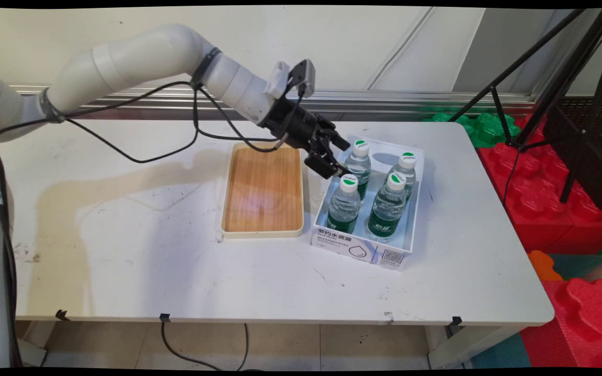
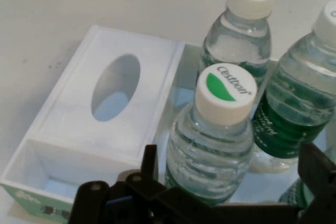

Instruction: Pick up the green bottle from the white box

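Bottle [image 2: 223, 129] upright in box [image 1: 332, 243], just ahead of spread fingers [image 2: 149, 163] of gripper [image 2: 231, 182], tray [image 1: 262, 190] beside.

"Cestbon" on the nearest bottle's cap [image 2: 226, 92]; "节约水资源" on the white box's front [image 1: 356, 245]

Four water bottles stand in one white box [image 1: 362, 250], right beside the claw [image 1: 338, 155]: the bottle nearest it [image 1: 358, 163], one beyond that [image 1: 404, 171], and two farther off on the near side [image 1: 344, 204] [image 1: 387, 204]. One wooden tray [image 1: 263, 190] lies on the claw's other side. One table [image 1: 123, 250] carries them all.
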### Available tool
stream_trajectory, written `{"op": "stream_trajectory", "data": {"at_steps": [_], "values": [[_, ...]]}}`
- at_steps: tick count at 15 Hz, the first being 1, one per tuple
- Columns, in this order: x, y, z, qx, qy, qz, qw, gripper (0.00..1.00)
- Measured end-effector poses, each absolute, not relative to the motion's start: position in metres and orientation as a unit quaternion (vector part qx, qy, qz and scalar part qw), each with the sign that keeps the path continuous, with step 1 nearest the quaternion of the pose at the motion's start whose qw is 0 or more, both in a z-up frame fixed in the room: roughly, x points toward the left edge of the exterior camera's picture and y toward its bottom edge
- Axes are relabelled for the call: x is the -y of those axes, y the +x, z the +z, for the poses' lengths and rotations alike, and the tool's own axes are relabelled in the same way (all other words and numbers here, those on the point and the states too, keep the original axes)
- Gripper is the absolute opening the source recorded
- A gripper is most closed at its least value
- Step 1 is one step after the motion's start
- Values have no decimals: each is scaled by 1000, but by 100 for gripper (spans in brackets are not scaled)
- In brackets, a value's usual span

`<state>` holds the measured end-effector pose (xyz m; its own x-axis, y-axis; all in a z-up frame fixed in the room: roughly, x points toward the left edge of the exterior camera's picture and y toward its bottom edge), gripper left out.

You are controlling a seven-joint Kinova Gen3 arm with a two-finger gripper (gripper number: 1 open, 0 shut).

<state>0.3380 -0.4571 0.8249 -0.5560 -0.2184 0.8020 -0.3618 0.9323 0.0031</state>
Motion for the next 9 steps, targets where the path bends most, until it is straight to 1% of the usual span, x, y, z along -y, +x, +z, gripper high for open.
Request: {"op": "stream_trajectory", "data": {"at_steps": [9], "values": [[477,320,796,882,166,73,435,100]]}}
